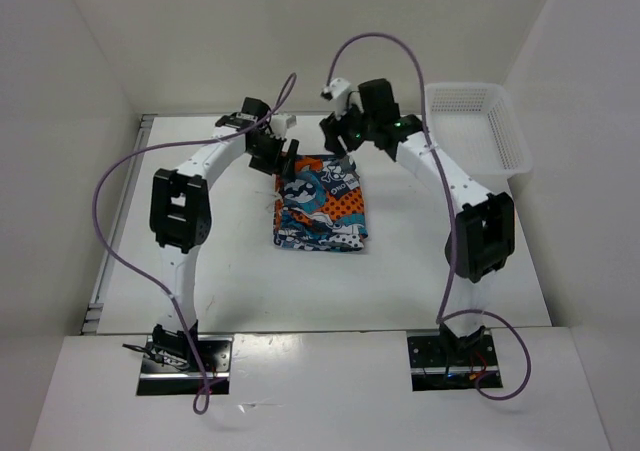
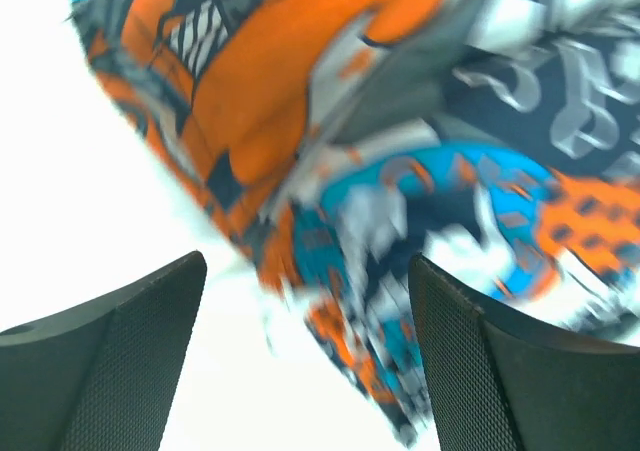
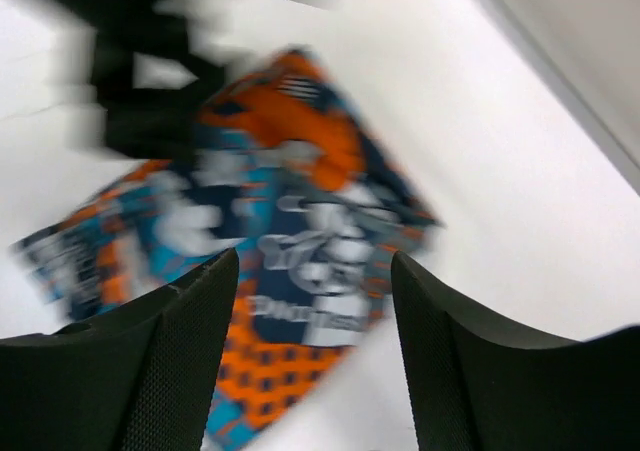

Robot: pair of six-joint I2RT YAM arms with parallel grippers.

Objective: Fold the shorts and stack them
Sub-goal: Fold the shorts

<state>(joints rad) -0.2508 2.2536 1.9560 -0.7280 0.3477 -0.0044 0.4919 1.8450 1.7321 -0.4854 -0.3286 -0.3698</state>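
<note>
The shorts (image 1: 322, 206), printed in orange, teal, white and black, lie folded into a rough rectangle in the middle of the table. My left gripper (image 1: 270, 153) hovers above their far left corner, open and empty; the left wrist view shows the cloth (image 2: 400, 171) below and between its fingers (image 2: 120, 361). My right gripper (image 1: 340, 133) hovers above their far right corner, open and empty; the right wrist view shows the shorts (image 3: 270, 241) below, blurred by motion.
A white mesh basket (image 1: 478, 129) stands at the far right of the table. White walls close in the table on the left, back and right. The left arm (image 3: 140, 81) shows blurred in the right wrist view.
</note>
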